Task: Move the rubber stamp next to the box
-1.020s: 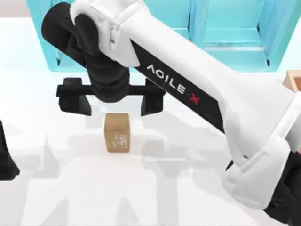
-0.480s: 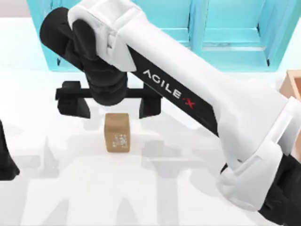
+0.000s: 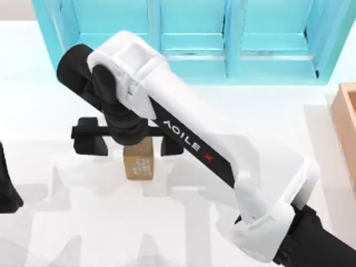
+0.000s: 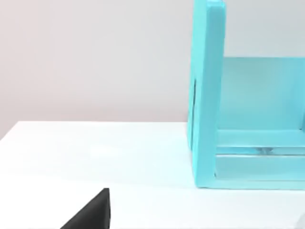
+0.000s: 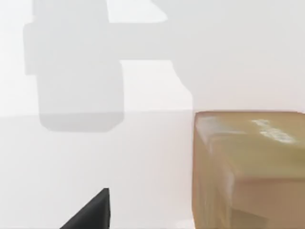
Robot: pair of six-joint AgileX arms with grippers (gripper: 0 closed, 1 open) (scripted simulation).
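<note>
I am bringing my right tool (image 3: pixel 129 142) down over the stamp (image 3: pixel 139 165), which is sitting on the desk (image 3: pixel 78 222) toward nine o'clock, well apart from the box (image 3: pixel 346 125) at three o'clock. A second ago the fingers were hovering behind the stamp; now they are straddling its far end, spread wide and gripping nothing, so the grasp looks close. My left arm (image 3: pixel 6 192) is waiting at nine o'clock.
</note>
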